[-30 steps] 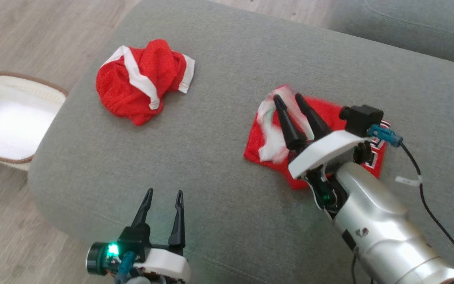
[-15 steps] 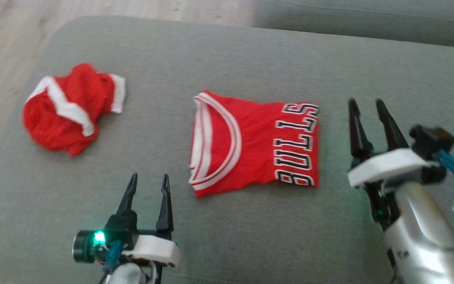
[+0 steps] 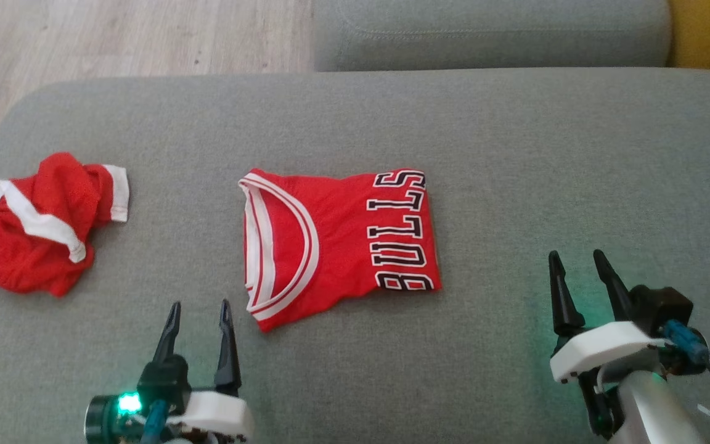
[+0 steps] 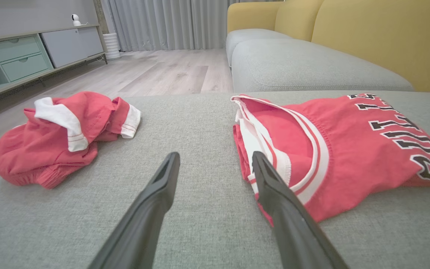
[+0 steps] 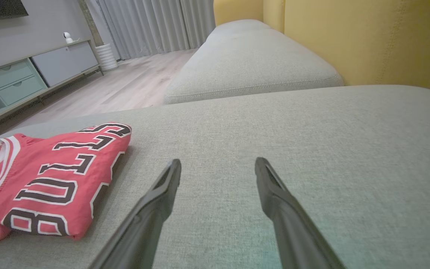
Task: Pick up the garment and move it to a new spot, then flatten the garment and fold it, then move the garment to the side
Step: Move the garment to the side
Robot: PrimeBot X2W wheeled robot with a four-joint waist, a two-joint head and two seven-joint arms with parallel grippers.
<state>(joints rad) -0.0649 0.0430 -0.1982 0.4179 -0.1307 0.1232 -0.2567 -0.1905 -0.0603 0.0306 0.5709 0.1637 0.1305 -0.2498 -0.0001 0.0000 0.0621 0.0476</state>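
Two red garments lie on the grey cushion [image 3: 515, 154]: one folded jersey [image 3: 336, 237] flat at its middle, and one crumpled garment [image 3: 37, 231] well apart at the left. Two grippers hover, both spread wide and empty. The left gripper [image 3: 200, 304] is just beside the jersey's near corner, the right gripper [image 3: 575, 254] well apart.
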